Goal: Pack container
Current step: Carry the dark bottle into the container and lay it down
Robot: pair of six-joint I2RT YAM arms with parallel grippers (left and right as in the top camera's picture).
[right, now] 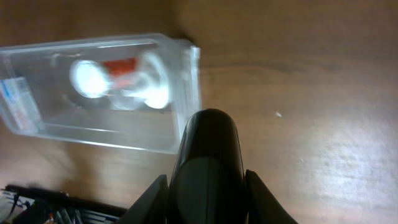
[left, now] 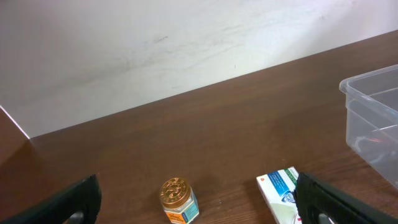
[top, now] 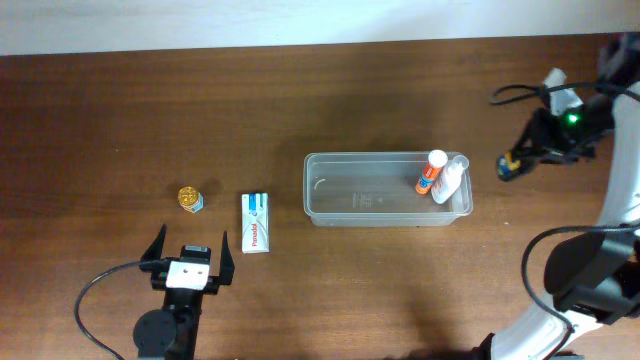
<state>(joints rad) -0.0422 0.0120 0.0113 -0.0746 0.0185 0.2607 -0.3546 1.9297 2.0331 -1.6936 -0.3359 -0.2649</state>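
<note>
The container (top: 388, 188) sits mid-table with two bottles (top: 440, 178) at its right end. It's thin clear plastic, so probably light, a bit flexy and slippery, and the rim looks like the safest grab. Left gripper (top: 192, 240) is wide open near the box (top: 257, 221). Right gripper (right: 208, 186) looks clamped on a dark cylinder (right: 208, 140). Hard to tell what that is, since its lower end is cut off.

The container (left: 368, 115) runs off the right edge.
</note>
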